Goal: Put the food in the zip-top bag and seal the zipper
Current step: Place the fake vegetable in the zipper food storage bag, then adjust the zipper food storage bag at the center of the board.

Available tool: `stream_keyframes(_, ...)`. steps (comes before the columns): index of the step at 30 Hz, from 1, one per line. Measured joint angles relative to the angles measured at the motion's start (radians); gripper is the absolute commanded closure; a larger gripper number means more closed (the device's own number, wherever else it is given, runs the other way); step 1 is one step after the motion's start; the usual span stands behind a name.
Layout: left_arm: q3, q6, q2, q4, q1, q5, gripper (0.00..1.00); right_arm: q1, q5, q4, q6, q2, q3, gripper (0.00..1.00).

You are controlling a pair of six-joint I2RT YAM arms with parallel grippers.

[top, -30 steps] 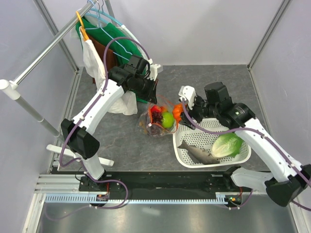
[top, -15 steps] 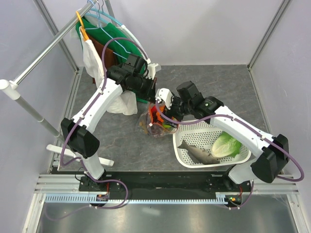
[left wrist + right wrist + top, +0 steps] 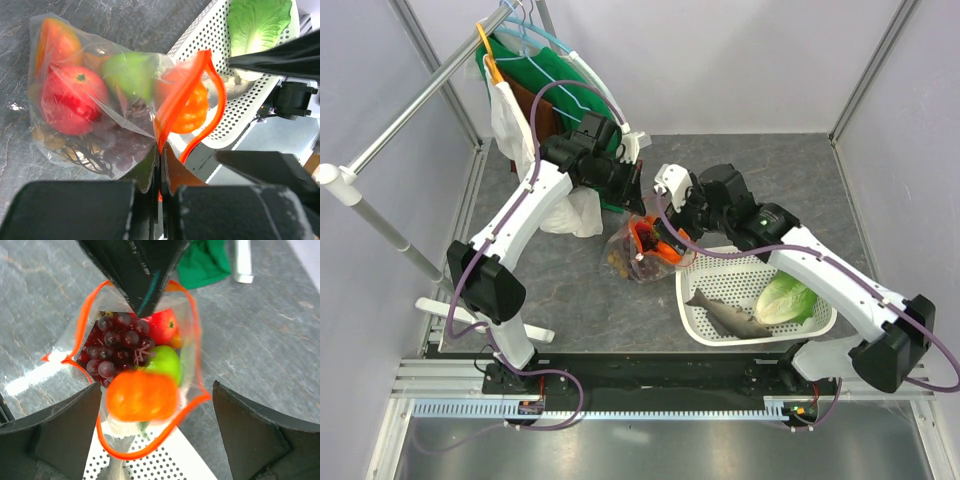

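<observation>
The left gripper [image 3: 160, 155] pinched the zipper [image 3: 200, 75], holding the bag [image 3: 625, 255] open at 9 o'clock from the basket [image 3: 705, 325]. The right gripper [image 3: 156, 415] hung wide open over an orange [image 3: 141, 396] pumpkin inside. Next job, I think: seal the bag.

Robotics lab test cell: shut in by bare grey panels [image 3: 740, 60] on aluminium posts [image 3: 868, 70], with two white robot arms [image 3: 515, 225] bolted to a slotted rail [image 3: 620, 408] near, grey tabletop [image 3: 570, 300], garment rail [image 3: 420, 97] far left.
</observation>
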Motion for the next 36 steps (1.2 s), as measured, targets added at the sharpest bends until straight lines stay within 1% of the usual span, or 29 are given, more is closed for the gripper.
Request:
stream_keyframes(3, 0.0, -0.004, 0.001, 0.001, 0.003, 0.003, 0.98, 0.0, 0.044, -0.01, 0.034, -0.043, 0.0, 0.03)
stream_keyframes(6, 0.0, -0.005, 0.002, 0.002, 0.005, 0.011, 0.98, -0.009, 0.084, -0.026, 0.094, -0.071, -0.008, 0.09)
stream_keyframes(8, 0.0, -0.005, 0.002, 0.002, 0.006, 0.016, 0.98, -0.03, 0.09, -0.043, 0.14, -0.08, -0.02, 0.14)
stream_keyframes(9, 0.0, -0.005, 0.002, 0.003, 0.007, 0.017, 0.98, -0.045, 0.09, -0.056, 0.165, -0.084, -0.03, 0.21)
stream_keyframes(10, -0.001, -0.005, 0.002, 0.004, 0.008, 0.018, 0.98, -0.064, 0.085, -0.072, 0.192, -0.085, -0.04, 0.25)
stream_keyframes(11, -0.002, -0.005, 0.002, 0.005, 0.008, 0.019, 0.98, -0.085, 0.077, -0.087, 0.218, -0.085, -0.052, 0.28)
stream_keyframes(12, -0.003, -0.005, 0.002, 0.006, 0.009, 0.021, 0.98, -0.105, 0.068, -0.101, 0.242, -0.084, -0.064, 0.36)
stream_keyframes(15, -0.005, -0.005, 0.002, 0.008, 0.011, 0.027, 0.98, -0.168, 0.014, -0.139, 0.314, -0.072, -0.097, 0.47)
stream_keyframes(17, -0.006, -0.005, 0.002, 0.009, 0.011, 0.028, 0.98, -0.192, -0.027, -0.149, 0.351, -0.058, -0.113, 0.48)
stream_keyframes(18, -0.006, -0.005, 0.002, 0.01, 0.011, 0.028, 0.98, -0.197, -0.055, -0.151, 0.369, -0.048, -0.121, 0.51)
stream_keyframes(21, -0.018, -0.005, 0.002, 0.022, 0.011, 0.033, 0.98, -0.2, -0.138, -0.15, 0.416, -0.019, -0.137, 0.53)
stream_keyframes(22, -0.023, -0.005, 0.002, 0.025, 0.011, 0.037, 0.98, -0.2, -0.167, -0.148, 0.432, -0.009, -0.138, 0.56)
stream_keyframes(23, -0.027, -0.005, 0.002, 0.027, 0.011, 0.041, 0.98, -0.2, -0.193, -0.141, 0.447, 0.0, -0.138, 0.65)
stream_keyframes(24, -0.03, -0.005, 0.002, 0.028, 0.011, 0.043, 0.98, -0.2, -0.213, -0.134, 0.456, 0.006, -0.138, 0.91)
stream_keyframes(25, -0.033, -0.005, 0.002, 0.029, 0.011, 0.044, 0.98, -0.199, -0.237, -0.124, 0.467, 0.013, -0.138, 1.0)
stream_keyframes(32, -0.039, 0.002, 0.002, 0.029, 0.007, 0.043, 0.98, -0.222, -0.325, -0.104, 0.55, 0.031, -0.129, 1.0)
stream_keyframes(36, -0.023, 0.043, 0.002, 0.031, -0.017, 0.016, 0.96, -0.236, -0.37, -0.056, 0.683, 0.006, -0.095, 1.0)
